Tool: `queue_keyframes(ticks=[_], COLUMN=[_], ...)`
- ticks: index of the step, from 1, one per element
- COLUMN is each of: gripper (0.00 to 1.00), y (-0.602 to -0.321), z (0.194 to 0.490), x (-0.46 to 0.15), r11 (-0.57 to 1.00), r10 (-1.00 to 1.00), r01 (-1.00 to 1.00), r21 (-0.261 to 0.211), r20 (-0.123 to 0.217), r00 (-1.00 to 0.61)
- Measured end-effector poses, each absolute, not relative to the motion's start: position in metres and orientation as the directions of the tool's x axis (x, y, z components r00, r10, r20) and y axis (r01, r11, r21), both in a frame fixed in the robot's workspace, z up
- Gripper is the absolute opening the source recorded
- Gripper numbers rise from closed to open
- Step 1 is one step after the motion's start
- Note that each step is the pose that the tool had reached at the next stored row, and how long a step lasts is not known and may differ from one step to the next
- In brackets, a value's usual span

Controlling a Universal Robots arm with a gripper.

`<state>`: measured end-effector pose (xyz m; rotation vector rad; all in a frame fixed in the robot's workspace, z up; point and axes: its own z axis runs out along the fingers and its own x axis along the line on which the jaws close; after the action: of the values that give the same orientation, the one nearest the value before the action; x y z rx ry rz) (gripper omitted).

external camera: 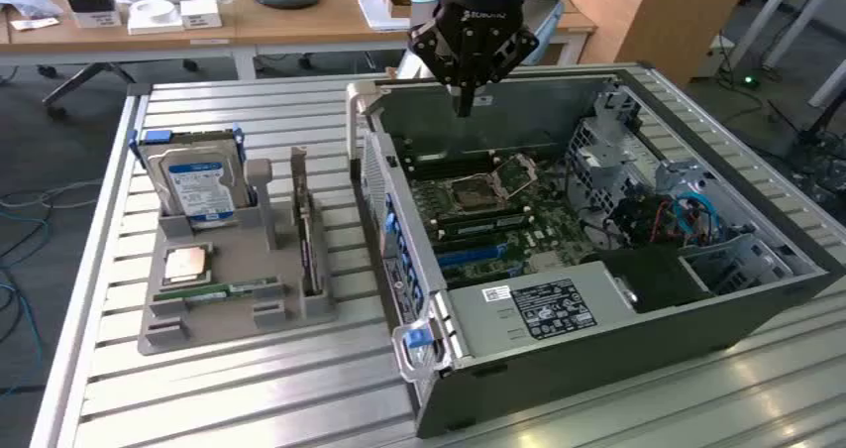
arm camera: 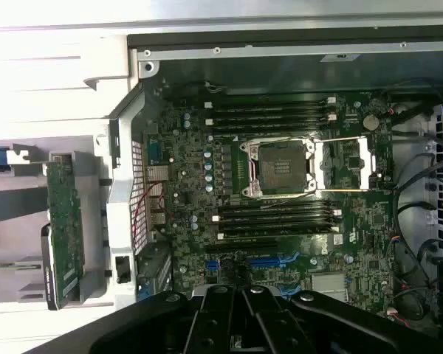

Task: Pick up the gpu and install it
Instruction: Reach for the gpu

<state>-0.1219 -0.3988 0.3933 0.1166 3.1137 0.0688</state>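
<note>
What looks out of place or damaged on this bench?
Nothing looks spilled or broken. Only the CPU socket stands out: its frame is flipped open and it is empty. The gpu stands on edge in the holder beside the case.

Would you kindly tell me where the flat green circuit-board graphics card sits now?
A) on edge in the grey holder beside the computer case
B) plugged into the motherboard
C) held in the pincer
A: the green graphics card stands on edge in the grey plastic holder, while the shut pincer hangs empty above the open computer case.
</note>
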Motion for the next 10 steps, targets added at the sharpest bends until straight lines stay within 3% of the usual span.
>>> queue_keyframes(ticks=[10], gripper=[0.11], y=[-0.3989], z=[0.3933], x=[-0.1219], r11=[0.996], r10=[0.075], r01=[0.074], r21=[0.045], r20=[-0.023], r00=[-0.997])
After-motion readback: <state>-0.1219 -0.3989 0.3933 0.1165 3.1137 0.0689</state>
